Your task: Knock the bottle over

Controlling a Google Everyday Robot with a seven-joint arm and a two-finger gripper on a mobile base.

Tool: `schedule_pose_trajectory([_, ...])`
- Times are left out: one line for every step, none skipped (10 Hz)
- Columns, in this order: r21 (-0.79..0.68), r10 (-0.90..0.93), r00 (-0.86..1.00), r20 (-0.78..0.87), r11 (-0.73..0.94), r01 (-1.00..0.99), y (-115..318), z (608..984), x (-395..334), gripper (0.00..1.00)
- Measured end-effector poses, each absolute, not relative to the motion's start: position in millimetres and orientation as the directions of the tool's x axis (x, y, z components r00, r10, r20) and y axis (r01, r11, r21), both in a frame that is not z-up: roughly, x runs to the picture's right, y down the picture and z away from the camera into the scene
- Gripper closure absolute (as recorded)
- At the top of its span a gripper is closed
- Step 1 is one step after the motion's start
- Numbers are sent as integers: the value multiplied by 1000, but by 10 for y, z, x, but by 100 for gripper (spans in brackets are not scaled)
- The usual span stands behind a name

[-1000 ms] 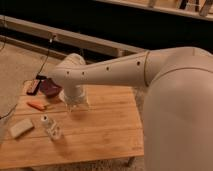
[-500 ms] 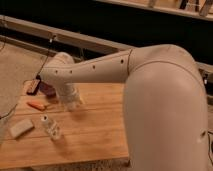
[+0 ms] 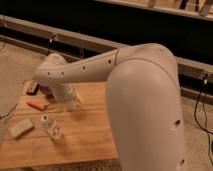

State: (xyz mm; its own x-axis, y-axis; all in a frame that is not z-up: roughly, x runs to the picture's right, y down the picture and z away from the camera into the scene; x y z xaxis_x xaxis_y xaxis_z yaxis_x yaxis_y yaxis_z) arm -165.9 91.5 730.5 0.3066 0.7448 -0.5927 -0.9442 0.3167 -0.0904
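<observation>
The bottle (image 3: 50, 128) is small and clear-whitish with a white cap. It is on the wooden table (image 3: 85, 135) at the front left, cap toward the upper left. My gripper (image 3: 71, 103) hangs from the white arm over the middle left of the table. It is a little behind and to the right of the bottle and apart from it. The large arm covers the right side of the table.
A flat pale sponge-like block (image 3: 20, 128) lies left of the bottle. An orange marker-like stick (image 3: 36, 105) lies behind it. A dark bowl (image 3: 46, 91) is mostly hidden behind the arm. A small dark object (image 3: 33, 88) lies at the table's far left edge. Cables hang at the right.
The arm has swung further left and toward the camera and now hides more of the table and the bowl. The gripper has come closer to the bottle. The bottle has not moved.
</observation>
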Motion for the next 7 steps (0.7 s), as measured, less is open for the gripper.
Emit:
schedule_pose_trajectory([-84, 742, 312, -594, 329, -941, 932, 7311, -1644, 35])
schedule_pose_trajectory([-76, 736, 319, -596, 345, -936, 967, 7317, -1615, 35])
schedule_pose_trajectory([-73, 733, 324, -598, 353, -933, 990, 7310, -1594, 35])
schedule_pose_trajectory([-77, 722, 339, -603, 370, -926, 1069, 7291, -1573, 35])
schedule_pose_trajectory([-83, 712, 353, -607, 384, -920, 1135, 7275, -1554, 35])
schedule_pose_trajectory([-87, 706, 360, -609, 392, -916, 1182, 7266, -1539, 35])
schedule_pose_trajectory([-97, 693, 380, -613, 411, -906, 1280, 7256, -1512, 35])
